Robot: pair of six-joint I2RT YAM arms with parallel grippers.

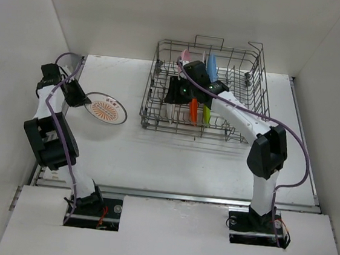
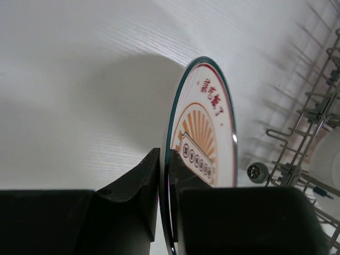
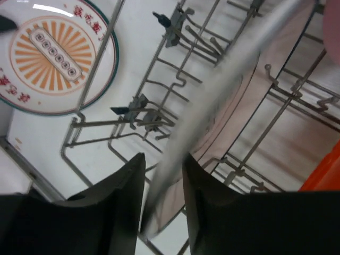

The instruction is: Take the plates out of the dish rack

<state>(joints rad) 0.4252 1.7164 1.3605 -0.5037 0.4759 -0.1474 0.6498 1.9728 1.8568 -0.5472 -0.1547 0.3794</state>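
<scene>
The grey wire dish rack (image 1: 256,88) stands at the back centre. A pink plate (image 1: 185,56), a light blue plate (image 1: 212,67), a small orange plate (image 1: 193,110) and a small lime green plate (image 1: 206,114) stand upright in it. My left gripper (image 1: 80,98) is shut on the rim of a white patterned plate with a dark green rim (image 1: 106,110), left of the rack and low over the table. In the left wrist view the gripper (image 2: 164,159) pinches this plate (image 2: 204,133). My right gripper (image 3: 163,164) is open inside the rack and straddles the rim of a white plate (image 3: 223,79).
White walls close in the table on the left, back and right. The rack's raised handle loop (image 1: 256,48) stands at the middle of its back edge. A small rack wheel (image 2: 257,172) shows beside the held plate. The orange plate (image 3: 324,170) is right of my right gripper.
</scene>
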